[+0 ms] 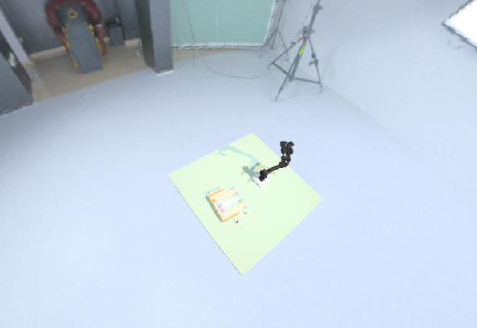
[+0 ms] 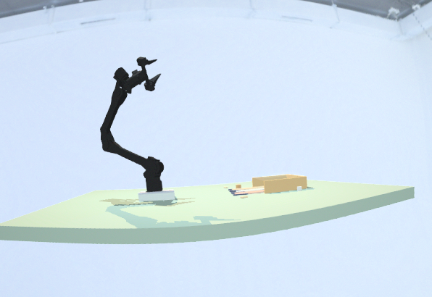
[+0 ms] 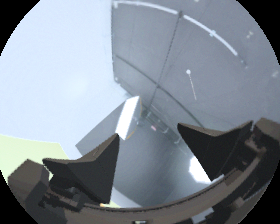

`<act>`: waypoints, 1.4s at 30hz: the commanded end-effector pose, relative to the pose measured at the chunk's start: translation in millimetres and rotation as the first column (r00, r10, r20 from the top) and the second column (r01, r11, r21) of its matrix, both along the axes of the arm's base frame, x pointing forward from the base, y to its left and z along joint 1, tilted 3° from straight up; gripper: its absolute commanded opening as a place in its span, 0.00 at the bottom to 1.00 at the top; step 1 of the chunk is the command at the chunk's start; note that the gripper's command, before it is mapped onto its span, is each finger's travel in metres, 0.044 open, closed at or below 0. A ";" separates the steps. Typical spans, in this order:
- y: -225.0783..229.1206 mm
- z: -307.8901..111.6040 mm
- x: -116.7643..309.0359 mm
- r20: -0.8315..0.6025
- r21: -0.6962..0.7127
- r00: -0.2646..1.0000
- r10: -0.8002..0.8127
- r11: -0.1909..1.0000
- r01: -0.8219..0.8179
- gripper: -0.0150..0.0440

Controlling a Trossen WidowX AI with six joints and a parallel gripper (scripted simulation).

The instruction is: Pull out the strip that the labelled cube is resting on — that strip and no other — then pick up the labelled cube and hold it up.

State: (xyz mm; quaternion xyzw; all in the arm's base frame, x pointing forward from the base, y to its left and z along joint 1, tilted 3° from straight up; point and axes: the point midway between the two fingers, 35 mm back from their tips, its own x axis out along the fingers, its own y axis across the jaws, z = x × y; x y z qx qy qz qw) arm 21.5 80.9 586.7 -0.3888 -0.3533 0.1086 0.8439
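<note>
My gripper is open and empty, raised high above the table and well away from the strips. Several strips with dark ends lie side by side, reaching out of an open orange box. They include a white strip and an orange strip. Two small pink cubes and an orange cube sit at the box end of the strips. No label is readable, so I cannot tell which cube is the labelled one. The wrist view shows no strip or cube.
Outside the box are a red cube, a small orange cube, a white cube and small flat pieces. My arm's white base stands on the green table, apart from the box.
</note>
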 end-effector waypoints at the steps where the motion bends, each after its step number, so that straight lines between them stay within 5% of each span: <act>1: -13.5 -18.4 57.0 -0.158 0.101 0.987 0.019 0.995 -0.004 0.93; 16: -30.0 -190.2 253.3 -0.744 0.373 0.653 0.144 0.900 0.226 0.93; 28: -21.1 -387.5 297.2 -0.967 0.247 0.191 0.169 0.801 0.544 0.93; 42: -20.9 -398.3 296.2 -0.972 0.231 0.165 0.167 0.796 0.560 0.93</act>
